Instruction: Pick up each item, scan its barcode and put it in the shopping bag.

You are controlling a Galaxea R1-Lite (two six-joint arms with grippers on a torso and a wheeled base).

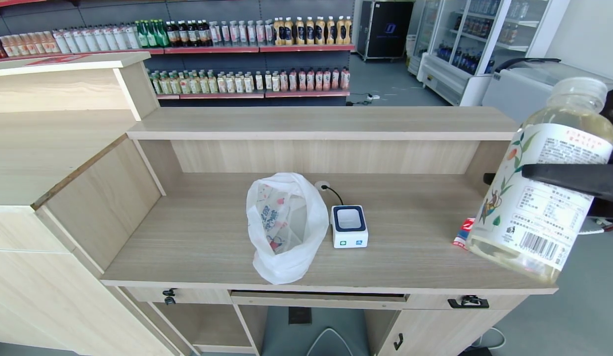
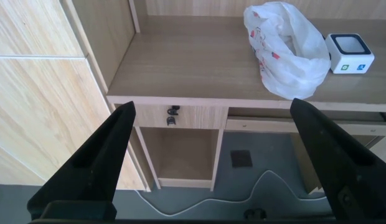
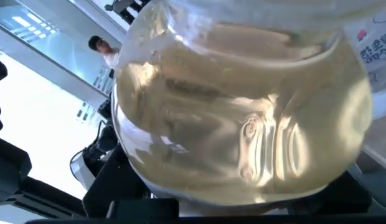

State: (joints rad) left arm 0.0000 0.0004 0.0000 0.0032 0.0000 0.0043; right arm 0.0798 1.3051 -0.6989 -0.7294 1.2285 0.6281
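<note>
**Bottle** (image 1: 534, 222): clear, pale liquid, capped. The right gripper (image 1: 563, 178) is clamped across its label and holds it tilted above the right end of the surface (image 1: 415, 232). The barcode sits low and exposed, probably so it can be shown to the reader.

**Scanner** (image 1: 349, 226): well to the left of that gripper and lower, window up, touching the shopping bag (image 1: 285, 225).

**Shopping bag**: beyond the scanner from that gripper, mouth open, with no goods visible inside.

**Red-and-white packet** (image 1: 464, 232): beneath the held bottle, near the surface's right edge.

**Left gripper** (image 2: 213, 109): jaws spread wide, holding nothing, out before the surface's front edge, with the bag ahead of it.

**Room**: bare surface lies between bottle and scanner; a raised back ledge bounds the far side.
</note>
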